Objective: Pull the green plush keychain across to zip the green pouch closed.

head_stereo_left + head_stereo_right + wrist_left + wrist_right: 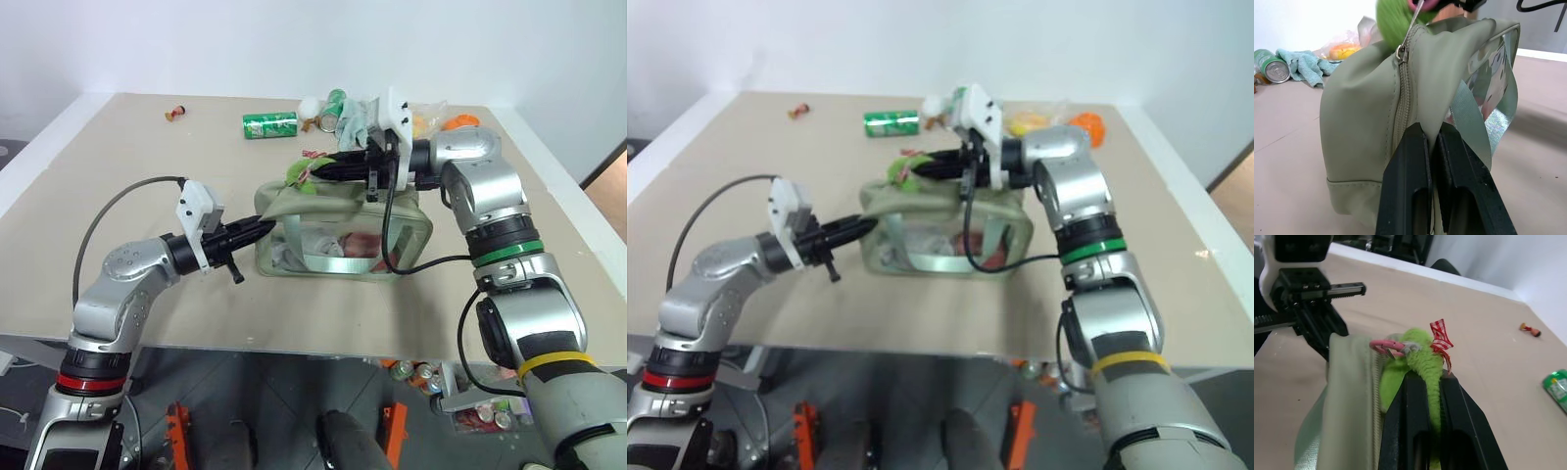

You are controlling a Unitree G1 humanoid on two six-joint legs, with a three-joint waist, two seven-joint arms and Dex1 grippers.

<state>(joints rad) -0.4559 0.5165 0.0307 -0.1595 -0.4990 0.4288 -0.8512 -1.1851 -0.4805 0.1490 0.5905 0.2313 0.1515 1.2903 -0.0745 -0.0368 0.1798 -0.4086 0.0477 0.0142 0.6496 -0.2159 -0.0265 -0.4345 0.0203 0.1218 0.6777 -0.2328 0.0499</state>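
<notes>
The green pouch (343,230) lies mid-table, pale olive with a clear window and webbing straps. My left gripper (263,229) is shut on the fabric at the pouch's left end (1361,122), just beside the zipper line. The green plush keychain (1418,347), fuzzy lime with a pink ring and a red checked ribbon, sits at the top left corner of the pouch (297,173). My right gripper (1425,377) reaches in from the right over the pouch's top and is shut on the plush. The zipper pull (1400,51) shows near the pouch's left end.
A green soda can (269,124) lies at the back of the table. A pale blue-green cloth (353,122) and orange items (456,122) sit behind the pouch. A small red object (176,113) rests far left. The table's front edge (294,348) is near.
</notes>
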